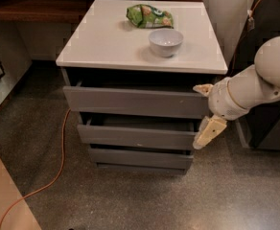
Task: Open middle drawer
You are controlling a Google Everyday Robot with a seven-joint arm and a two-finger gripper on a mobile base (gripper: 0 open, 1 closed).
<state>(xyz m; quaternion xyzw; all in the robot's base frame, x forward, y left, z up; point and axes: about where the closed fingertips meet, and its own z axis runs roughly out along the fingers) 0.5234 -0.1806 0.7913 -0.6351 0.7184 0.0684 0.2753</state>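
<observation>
Hand (pixel 201 115) beside part-open middle drawer (pixel 137 137)

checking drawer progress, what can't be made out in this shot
- Inside the middle drawer: camera view, hidden under the top drawer front.
- Whether the gripper, at the drawers' right end, touches the middle drawer: camera view, unclear.
- Arm: cut off by right edge.

My gripper (pixel 199 116), right of the drawer fronts: matt cream plastic. Middle drawer (pixel 136 136): smooth matt grey front. Cabinet top (pixel 106 42): smooth white. Bowl (pixel 166 42): glossy white. Floor (pixel 130 200): speckled, low sheen.
</observation>
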